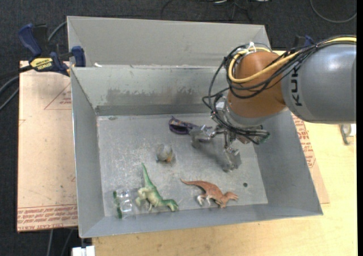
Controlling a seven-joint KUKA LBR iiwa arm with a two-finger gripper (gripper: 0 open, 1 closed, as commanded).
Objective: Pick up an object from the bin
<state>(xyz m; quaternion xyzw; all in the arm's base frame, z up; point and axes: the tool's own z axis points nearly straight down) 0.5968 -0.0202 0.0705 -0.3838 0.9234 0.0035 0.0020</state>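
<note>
Grey metal bin (85, 135): the gripper (216, 148) hangs with fingers (231, 160) apart and empty above bare floor, a brown toy dinosaur (211, 192) lying near it, by the front wall. Likely light, rigid plastic, it looks best pinched across the torso, not the thin tail.

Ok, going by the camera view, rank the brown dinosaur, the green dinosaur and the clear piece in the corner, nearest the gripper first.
1. Brown dinosaur, at the bin's front, just below the gripper.
2. Green dinosaur, at the front, further left.
3. Clear piece, in the front-left corner, beside the green dinosaur.
</note>
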